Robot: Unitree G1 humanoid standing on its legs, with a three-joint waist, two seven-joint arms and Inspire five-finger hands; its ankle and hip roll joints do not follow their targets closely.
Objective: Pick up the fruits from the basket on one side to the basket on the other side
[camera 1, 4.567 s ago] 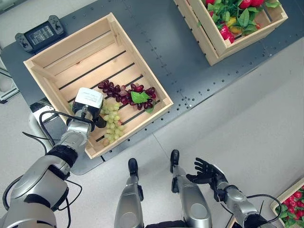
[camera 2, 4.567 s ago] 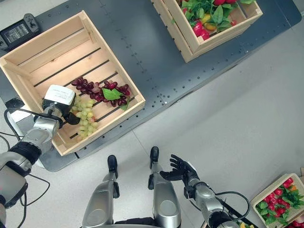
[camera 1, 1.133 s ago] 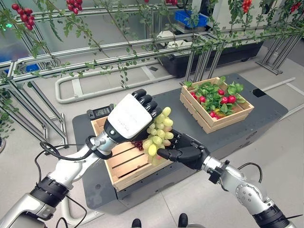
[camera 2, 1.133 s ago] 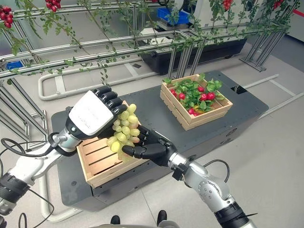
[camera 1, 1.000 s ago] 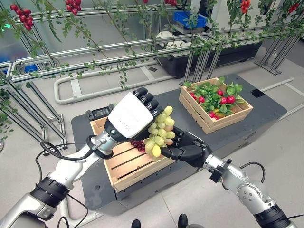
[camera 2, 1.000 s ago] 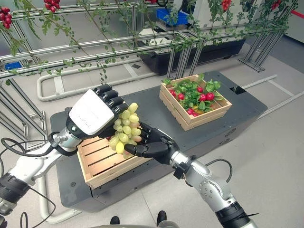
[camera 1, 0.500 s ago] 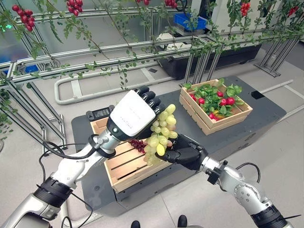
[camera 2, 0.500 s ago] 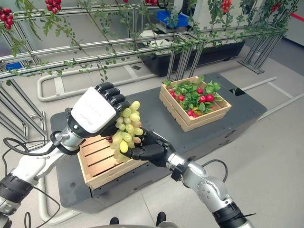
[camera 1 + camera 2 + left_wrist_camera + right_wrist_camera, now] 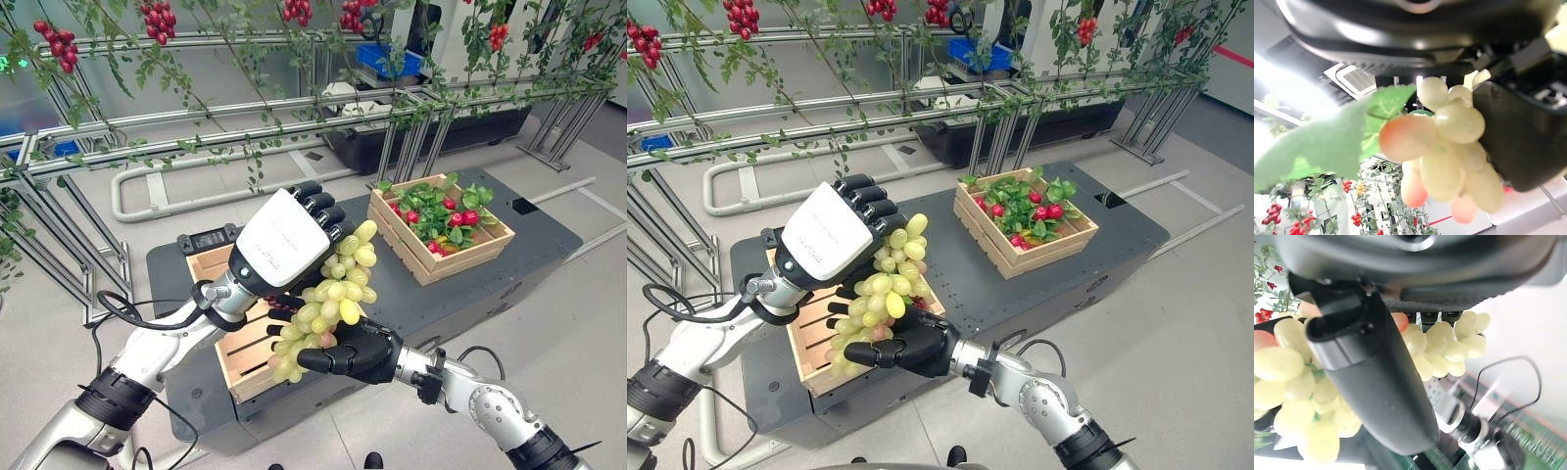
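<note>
A bunch of green grapes (image 9: 331, 302) hangs in the air above the near corner of the left wooden crate (image 9: 242, 364). My left hand (image 9: 284, 235), white-backed, curls its fingers over the top of the bunch. The left wrist view shows the grapes (image 9: 1449, 147) and a green leaf (image 9: 1332, 142) pressed against that hand. My right hand (image 9: 355, 352) lies palm up under the bunch, thumb and fingers still open round its lower part. Its thumb (image 9: 1376, 377) crosses the grapes (image 9: 1440, 347). The right crate (image 9: 478, 250) holds red fruit and leaves.
Both crates stand on a dark grey platform (image 9: 392, 284). A black handheld controller (image 9: 211, 240) lies at the platform's back left corner. Metal racks with vines and red berries (image 9: 196, 147) run behind the platform. Grey floor surrounds it.
My left hand has lifted the green grapes out of the left crate. My right hand has come up under the bunch, still open. The camera has tilted up.
</note>
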